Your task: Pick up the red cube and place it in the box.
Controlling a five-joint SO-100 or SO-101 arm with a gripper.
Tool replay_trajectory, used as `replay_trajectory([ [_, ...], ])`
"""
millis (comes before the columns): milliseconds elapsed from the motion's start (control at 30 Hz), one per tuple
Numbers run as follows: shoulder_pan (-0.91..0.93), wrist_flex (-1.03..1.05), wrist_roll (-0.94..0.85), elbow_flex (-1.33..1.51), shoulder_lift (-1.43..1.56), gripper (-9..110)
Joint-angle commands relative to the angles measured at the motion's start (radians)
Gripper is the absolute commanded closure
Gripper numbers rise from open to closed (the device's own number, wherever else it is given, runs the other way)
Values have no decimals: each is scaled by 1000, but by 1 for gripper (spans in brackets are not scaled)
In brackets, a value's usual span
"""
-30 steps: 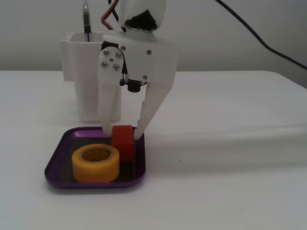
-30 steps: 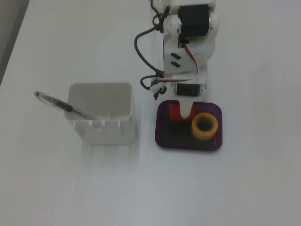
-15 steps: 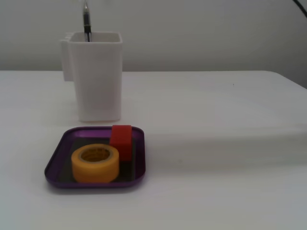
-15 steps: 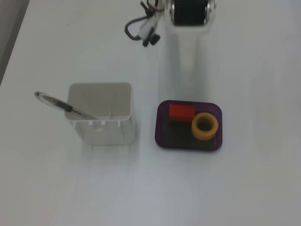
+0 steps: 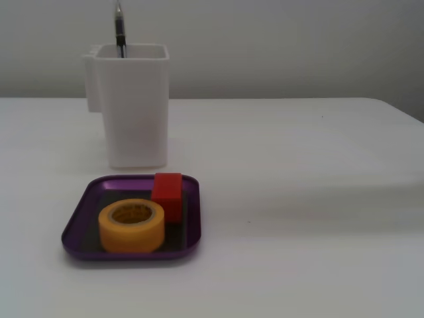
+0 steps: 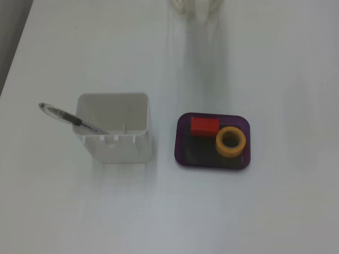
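The red cube (image 5: pixel 167 192) (image 6: pixel 204 126) lies inside the box (image 5: pixel 79 222) (image 6: pixel 183 153), a shallow purple tray, against its back rim. Beside the cube in the tray sits a yellow tape roll (image 5: pixel 132 226) (image 6: pixel 230 141). In a fixed view from above, only a white sliver of the arm (image 6: pixel 195 4) shows at the top edge. The gripper is out of the other fixed view, and nothing touches the cube.
A tall white pen holder (image 5: pixel 134 106) (image 6: pixel 114 127) with a black pen (image 5: pixel 120 28) (image 6: pixel 66 116) stands just behind the tray, to its left in the fixed view from above. The white table's edge runs along the far left (image 6: pixel 16 47).
The gripper let go of the red cube in the tray, then the arm drew back and left both views except for a sliver. The cube stays put.
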Motion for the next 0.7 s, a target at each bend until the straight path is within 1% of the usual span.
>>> replay_trajectory([
  [0,14,-49,-2,227,190,86],
  [233,15,-166,5,715,486,86],
  [567,15,-554,-6,1379,928,86],
  [667,14,-638,-5,1555,1075,86],
])
